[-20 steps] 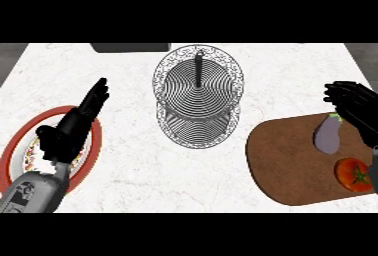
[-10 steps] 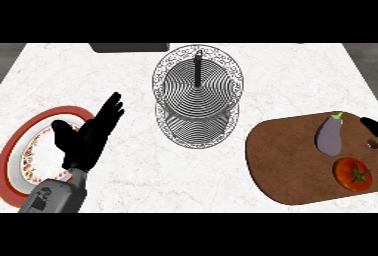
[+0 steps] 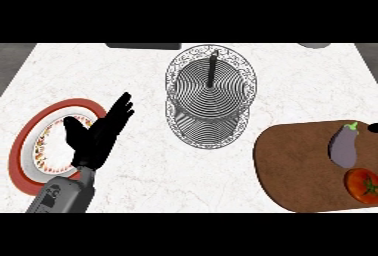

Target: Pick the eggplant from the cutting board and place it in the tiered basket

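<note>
A purple eggplant lies on the brown cutting board at the right, its green stem pointing to the far side. The wire tiered basket stands at the centre back with nothing in it. My left hand is open with straight fingers, over the right edge of a plate at the left, far from the eggplant. Of my right hand only a small black tip shows at the right edge, just beyond the eggplant's stem end and not touching it.
A red tomato sits on the board close in front of the eggplant. A red-rimmed plate lies at the left under my left hand. Dark objects stand at the counter's far edge.
My right hand has drawn back to the right until almost out of view, leaving the eggplant uncovered. My left hand has shifted right and a little back over the plate's edge.
</note>
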### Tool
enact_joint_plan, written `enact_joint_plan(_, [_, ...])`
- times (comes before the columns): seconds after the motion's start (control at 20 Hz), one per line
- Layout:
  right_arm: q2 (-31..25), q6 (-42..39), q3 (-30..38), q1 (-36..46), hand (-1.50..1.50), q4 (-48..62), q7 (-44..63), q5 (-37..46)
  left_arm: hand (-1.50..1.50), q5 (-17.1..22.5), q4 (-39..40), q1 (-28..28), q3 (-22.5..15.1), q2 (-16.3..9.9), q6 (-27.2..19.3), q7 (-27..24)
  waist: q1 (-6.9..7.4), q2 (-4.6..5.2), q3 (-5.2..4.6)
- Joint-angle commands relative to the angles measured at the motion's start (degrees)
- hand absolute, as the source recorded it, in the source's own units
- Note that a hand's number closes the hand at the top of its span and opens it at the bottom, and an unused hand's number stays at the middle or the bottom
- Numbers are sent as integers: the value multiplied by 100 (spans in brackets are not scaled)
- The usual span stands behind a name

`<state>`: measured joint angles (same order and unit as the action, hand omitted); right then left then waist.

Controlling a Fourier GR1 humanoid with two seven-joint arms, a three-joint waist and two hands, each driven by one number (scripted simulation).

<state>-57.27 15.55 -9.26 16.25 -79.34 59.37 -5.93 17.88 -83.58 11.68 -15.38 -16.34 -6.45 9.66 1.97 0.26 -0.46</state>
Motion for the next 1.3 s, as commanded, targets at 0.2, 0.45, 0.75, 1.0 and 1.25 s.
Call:
enact_joint_plan(0.2, [-514,-1797,-785,1402,-150,513,2180,-333,0,30,30,279,-11,34,151,127,332,82,14])
enact_joint_plan(0.45, [231,-1668,-1241,2206,-150,1124,2569,-360,0,-56,-17,427,-141,251,-30,378,315,71,27])
enact_joint_plan(0.75, [724,-1936,-1743,2588,-150,2187,2583,-335,0,15,143,267,94,56,222,17,260,67,22])
enact_joint_plan(1.0, [1058,-2375,-2056,3182,-150,2969,2584,-494,0,-165,142,354,-63,313,-67,184,185,37,20])
enact_joint_plan(1.25, [1466,-2252,-2182,3385,-150,3504,2585,-649,0,-146,160,-14,10,127,174,-58,40,-6,24])
